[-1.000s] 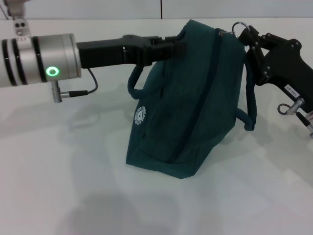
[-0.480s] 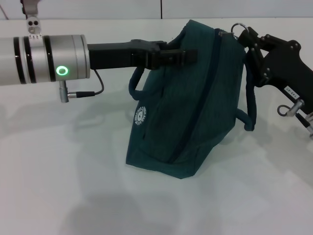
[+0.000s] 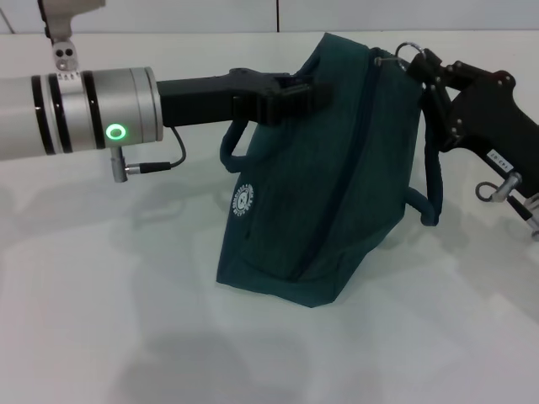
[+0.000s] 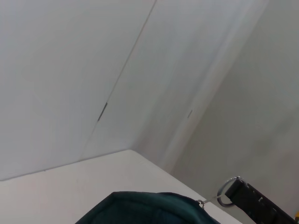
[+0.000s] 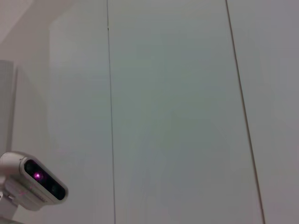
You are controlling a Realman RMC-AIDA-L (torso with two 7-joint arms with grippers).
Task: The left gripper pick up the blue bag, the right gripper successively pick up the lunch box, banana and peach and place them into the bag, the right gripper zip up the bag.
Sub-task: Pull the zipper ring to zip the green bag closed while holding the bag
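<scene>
- Head view: the left hand (image 3: 305,91) has pushed further in toward the bag (image 3: 324,185) over the last second; its silver wrist with the green ring now shows more length, and its black fingertips press into the bag's upper edge on the robot's left side.
- Its fingers are about half open, still closing on the fabric near the top, so I judge it is not yet holding the bag by that edge. The exact gap is partly hidden by the cloth.
- The right hand (image 3: 418,63) has barely moved. It sits at the bag's top right corner, its tips at the metal zip ring (image 3: 406,47). It seems closed on the pull, though the fingers are too dark against each other to be sure.
- The bag itself has kept its place: it stands on the white tabletop (image 3: 126,320), leaning to the robot's right, its white logo facing the camera, one handle looping under the left hand and the other hanging by the right hand.
- The zip line across its face looks closed along most of what shows. No lunch box, banana or peach is outside the bag, so loading is probably over and zipping is at or near its end.
- Left wrist view shows only the bag's top edge and the zip ring held at the right hand's tip; the right wrist view shows the wall and a white camera at its lower left.
- Meaning: the left hand's push steadies the bag against the zip pull.
</scene>
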